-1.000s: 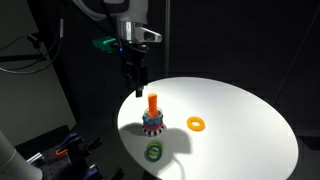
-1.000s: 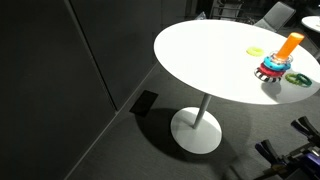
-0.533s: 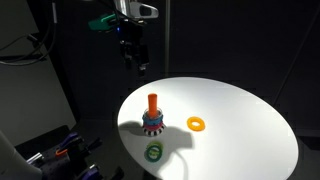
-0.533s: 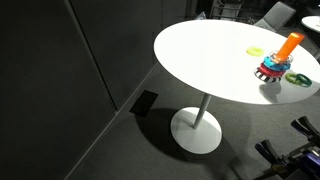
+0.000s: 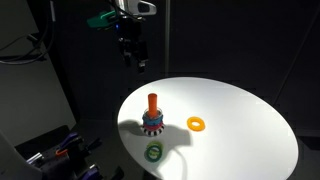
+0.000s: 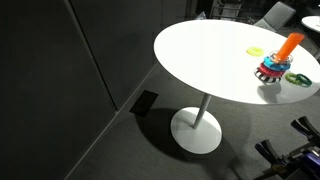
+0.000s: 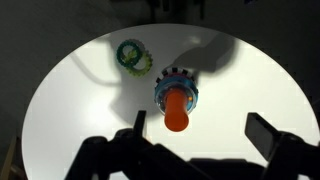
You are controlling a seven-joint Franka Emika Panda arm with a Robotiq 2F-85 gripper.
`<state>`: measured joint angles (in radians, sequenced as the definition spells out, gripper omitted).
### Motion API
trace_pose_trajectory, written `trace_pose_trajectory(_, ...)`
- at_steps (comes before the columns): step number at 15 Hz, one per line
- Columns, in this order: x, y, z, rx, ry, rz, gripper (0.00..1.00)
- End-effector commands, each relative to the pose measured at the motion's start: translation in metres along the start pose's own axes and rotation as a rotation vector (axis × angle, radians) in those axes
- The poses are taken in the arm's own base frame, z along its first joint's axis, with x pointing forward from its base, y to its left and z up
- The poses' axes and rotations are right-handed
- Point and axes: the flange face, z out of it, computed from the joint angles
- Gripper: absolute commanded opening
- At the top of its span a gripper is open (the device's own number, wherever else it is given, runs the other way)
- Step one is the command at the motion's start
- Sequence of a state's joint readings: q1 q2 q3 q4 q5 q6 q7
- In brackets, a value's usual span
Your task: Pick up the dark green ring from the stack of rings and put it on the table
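The dark green ring [image 5: 154, 152] is lying flat on the table [image 5: 240, 120] near its front edge. Its hole is facing up, so its axis is running vertically. It is sitting just in front of the stack [image 5: 152, 118], apart from it. In the wrist view the ring [image 7: 133, 55] is showing pale patches that are too blurred to make out. In an exterior view the picture's edge is close beside it [image 6: 298, 78].

The stack's orange peg [image 7: 177, 110] is standing upright with the rings piled round its base. An orange ring [image 5: 197, 124] is lying flat to one side, apart from the stack.

Farther back, the gripper [image 5: 136, 66] is hanging high above the table's rim. In the wrist view its fingers [image 7: 265, 135] are spread wide, dark silhouettes gripping nothing. The arm is running out of the top of the picture.
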<state>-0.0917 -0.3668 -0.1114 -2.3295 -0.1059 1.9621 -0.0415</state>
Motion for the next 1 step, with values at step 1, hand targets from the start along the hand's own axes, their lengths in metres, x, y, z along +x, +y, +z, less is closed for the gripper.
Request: trace_pose_trajectory(1, 0.0001, 0.0001, -0.0005, 0.000, -0.001, 0.000, 1.00)
